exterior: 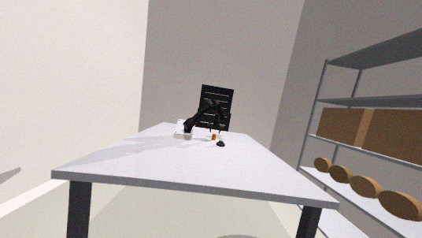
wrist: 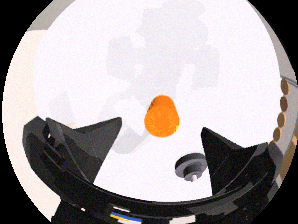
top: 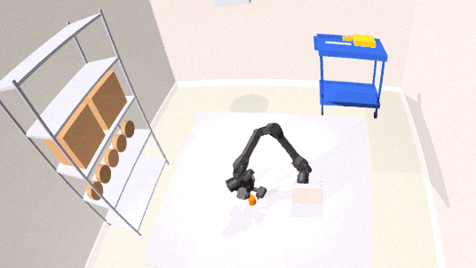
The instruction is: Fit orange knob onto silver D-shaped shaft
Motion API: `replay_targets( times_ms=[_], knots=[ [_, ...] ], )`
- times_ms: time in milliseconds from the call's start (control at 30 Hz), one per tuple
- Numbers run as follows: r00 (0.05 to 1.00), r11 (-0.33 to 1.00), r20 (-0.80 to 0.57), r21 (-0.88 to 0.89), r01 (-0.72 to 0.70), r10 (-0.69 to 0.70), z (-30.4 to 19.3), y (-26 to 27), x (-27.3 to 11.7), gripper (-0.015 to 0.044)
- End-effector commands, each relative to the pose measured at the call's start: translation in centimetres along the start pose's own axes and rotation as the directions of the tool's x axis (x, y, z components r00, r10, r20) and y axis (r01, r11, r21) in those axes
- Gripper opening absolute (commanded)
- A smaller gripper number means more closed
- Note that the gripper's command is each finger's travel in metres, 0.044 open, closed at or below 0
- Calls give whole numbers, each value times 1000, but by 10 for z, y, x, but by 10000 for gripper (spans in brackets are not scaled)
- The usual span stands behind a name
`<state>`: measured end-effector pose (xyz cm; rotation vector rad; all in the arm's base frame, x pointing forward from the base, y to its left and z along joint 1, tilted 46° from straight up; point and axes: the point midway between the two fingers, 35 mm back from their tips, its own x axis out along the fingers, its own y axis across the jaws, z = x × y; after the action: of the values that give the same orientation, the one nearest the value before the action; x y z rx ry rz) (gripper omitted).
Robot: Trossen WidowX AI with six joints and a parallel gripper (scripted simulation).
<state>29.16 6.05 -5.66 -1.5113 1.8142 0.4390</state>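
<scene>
Orange knob uncoupled from D-shaft pedestal

The orange knob [top: 252, 200] [exterior: 214, 137] [wrist: 162, 121] is seated on the desk [top: 266, 240] [exterior: 189, 169] [wrist: 100, 30] near the round pedestal [exterior: 220, 144] [wrist: 190, 164]; the pincer [top: 252, 193] [exterior: 215, 132] [wrist: 162, 127] is spread, unloaded.

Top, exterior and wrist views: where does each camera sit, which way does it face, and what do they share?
Top: high up, looking steeply down at the table; shows the arm and gripper.
Exterior: beyond one table end, looking along it; the arm appears small, with the gripper.
Wrist: on the arm's end, facing out past both open fingers.
Exterior and wrist share the orange knob and round pedestal.
</scene>
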Motion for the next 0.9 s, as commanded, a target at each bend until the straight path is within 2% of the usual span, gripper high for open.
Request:
replay_targets(
  times_ms=[0,867],
  knots=[
    [1000,1000,-5,-6,2,-2,0,0,7,440],
    [1000,1000,-7,-5,2,-3,0,0,49,440]
  ],
)
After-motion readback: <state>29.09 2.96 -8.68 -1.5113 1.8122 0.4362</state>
